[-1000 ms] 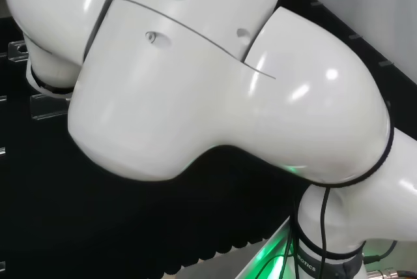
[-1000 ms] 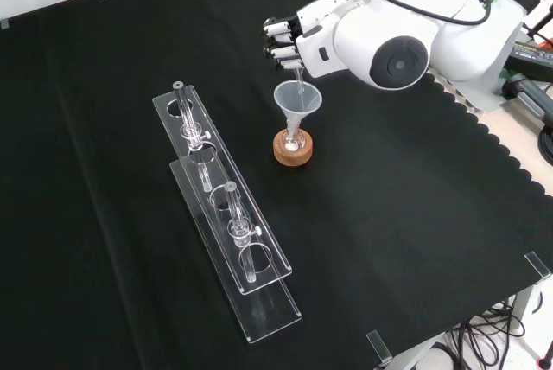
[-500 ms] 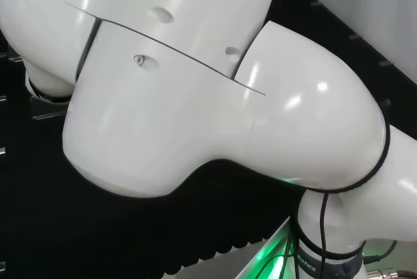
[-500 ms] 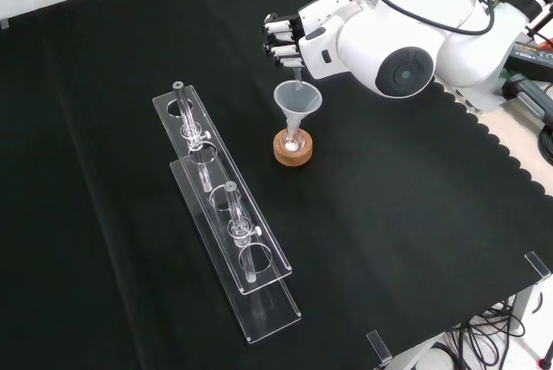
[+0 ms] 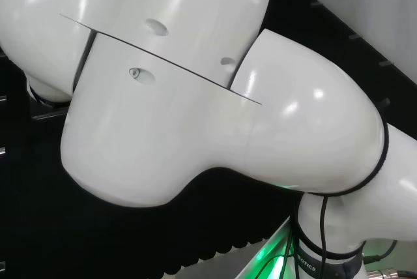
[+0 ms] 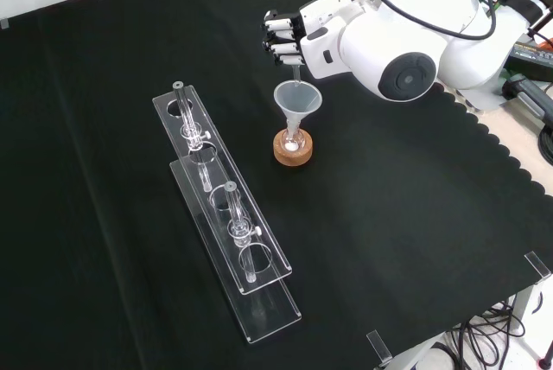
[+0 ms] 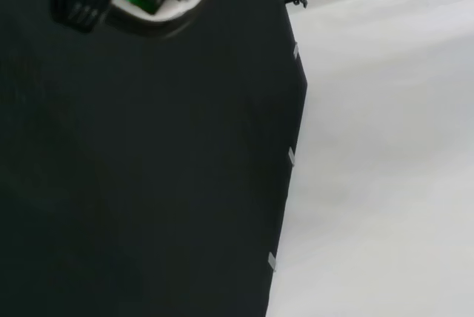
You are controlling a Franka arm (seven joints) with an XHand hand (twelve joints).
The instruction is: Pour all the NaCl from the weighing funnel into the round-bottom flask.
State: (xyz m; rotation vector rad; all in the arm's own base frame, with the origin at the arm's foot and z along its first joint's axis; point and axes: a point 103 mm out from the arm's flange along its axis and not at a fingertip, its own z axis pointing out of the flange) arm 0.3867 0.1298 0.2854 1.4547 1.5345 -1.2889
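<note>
In the front view the hand [image 6: 282, 35] hangs just above and behind a clear glass funnel [image 6: 297, 98]. Its fingers are curled round a slim clear piece, the weighing funnel [image 6: 297, 71], whose thin end points down toward the funnel's mouth. The glass funnel stands in the neck of a small round-bottom flask [image 6: 293, 139], which sits on a cork ring [image 6: 293, 150]. A little white shows at the bottom of the flask. In the head view the arm's white links [image 5: 176, 90] stand in front of the bench.
Two long clear racks stand left of the flask in the front view, one [image 6: 192, 132] behind the other [image 6: 244, 253], each with glass tubes. The cloth's scalloped edge [image 6: 492, 158] runs at the right, with cables beyond. The arm's big link [image 6: 406, 50] stands right of the hand.
The hand has drifted slightly up the front view with the weighing funnel, lifting its tip a little out of the glass funnel. The arm's links have shifted with it.
</note>
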